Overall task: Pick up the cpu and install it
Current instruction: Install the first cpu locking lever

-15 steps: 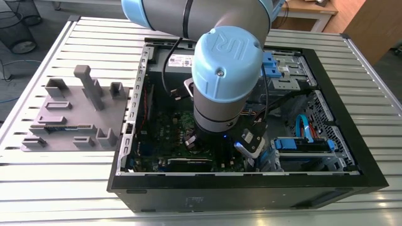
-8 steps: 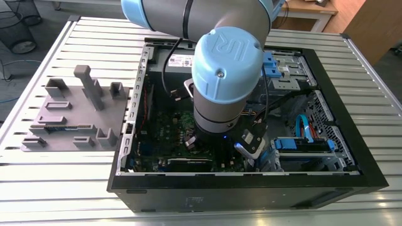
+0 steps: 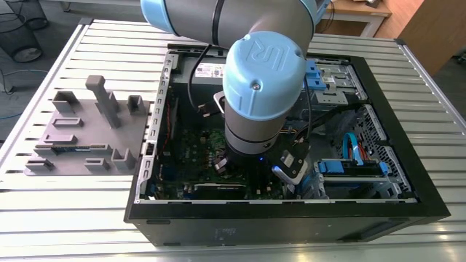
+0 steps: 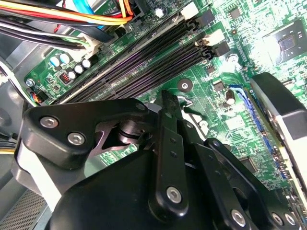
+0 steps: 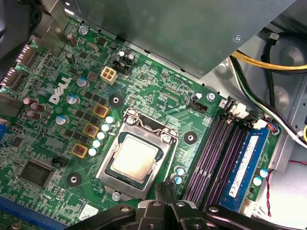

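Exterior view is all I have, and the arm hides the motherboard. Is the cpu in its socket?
Observer: Yes. In the first wrist view the cpu lies flat inside the socket frame, silver top up.
Operator: Where's the gripper?
Observer: The gripper is just off the frame's edge, not over the chip.
Operator: Any memory fitted?
Observer: One memory stick stands in the slot farthest from the socket; the memory slots beside it are empty.

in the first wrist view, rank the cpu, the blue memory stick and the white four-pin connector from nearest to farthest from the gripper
1. cpu, seated in its socket just beyond the gripper.
2. blue memory stick, off to one side by the purple slots.
3. white four-pin connector, past the socket.
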### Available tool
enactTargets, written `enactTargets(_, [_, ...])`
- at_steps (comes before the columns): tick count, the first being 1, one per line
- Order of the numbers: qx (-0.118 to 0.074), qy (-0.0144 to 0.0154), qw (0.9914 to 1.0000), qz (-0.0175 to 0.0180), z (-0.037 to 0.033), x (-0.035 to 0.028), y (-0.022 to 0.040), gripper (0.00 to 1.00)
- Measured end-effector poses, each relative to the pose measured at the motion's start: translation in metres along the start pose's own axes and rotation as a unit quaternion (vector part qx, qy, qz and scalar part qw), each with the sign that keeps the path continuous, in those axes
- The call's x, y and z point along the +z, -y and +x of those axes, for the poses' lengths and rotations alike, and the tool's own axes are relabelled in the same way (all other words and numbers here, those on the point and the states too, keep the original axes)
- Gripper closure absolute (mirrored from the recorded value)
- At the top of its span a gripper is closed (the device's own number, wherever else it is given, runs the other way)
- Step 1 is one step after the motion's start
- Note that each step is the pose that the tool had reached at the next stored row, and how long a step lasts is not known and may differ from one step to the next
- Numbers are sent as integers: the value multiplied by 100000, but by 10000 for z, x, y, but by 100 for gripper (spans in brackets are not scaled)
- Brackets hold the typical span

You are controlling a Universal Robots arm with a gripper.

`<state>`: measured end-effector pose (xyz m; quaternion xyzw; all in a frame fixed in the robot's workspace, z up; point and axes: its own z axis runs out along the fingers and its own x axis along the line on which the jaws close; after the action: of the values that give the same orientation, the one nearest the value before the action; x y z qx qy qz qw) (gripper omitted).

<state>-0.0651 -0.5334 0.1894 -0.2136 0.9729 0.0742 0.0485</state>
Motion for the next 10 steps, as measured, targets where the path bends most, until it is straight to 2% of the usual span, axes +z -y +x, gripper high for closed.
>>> enactTargets(6, [-20, 9, 100000, -18, 1, 3, 3, 89])
enactTargets(10, [-25, 11, 100000, -11, 11, -2, 29, 89])
